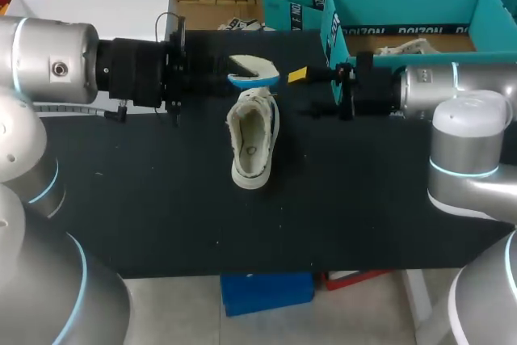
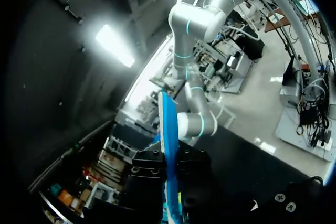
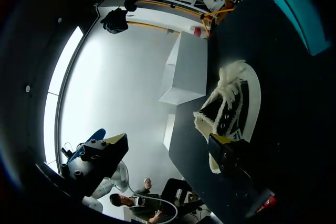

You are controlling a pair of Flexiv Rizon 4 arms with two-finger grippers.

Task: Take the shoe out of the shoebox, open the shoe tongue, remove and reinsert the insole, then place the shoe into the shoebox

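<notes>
Head view: left gripper [image 1: 220, 70] clamped on the insole [image 1: 257, 69], held over the far end of the shoe [image 1: 251, 141], which stands on its sole mid-table [image 1: 363, 199]; right gripper [image 1: 300, 76] just beside the insole, teal shoebox [image 1: 408, 7] at the far right. Left wrist view: both fingers [image 2: 148, 182] pinch the insole [image 2: 169, 140] edge-on. Right wrist view: right gripper [image 3: 168, 141] spread wide, holding nothing, shoe [image 3: 231, 106] ahead by one finger.

Black tabletop [image 1: 363, 216], dark matte surface. White box [image 1: 89, 4] at its far left corner.
</notes>
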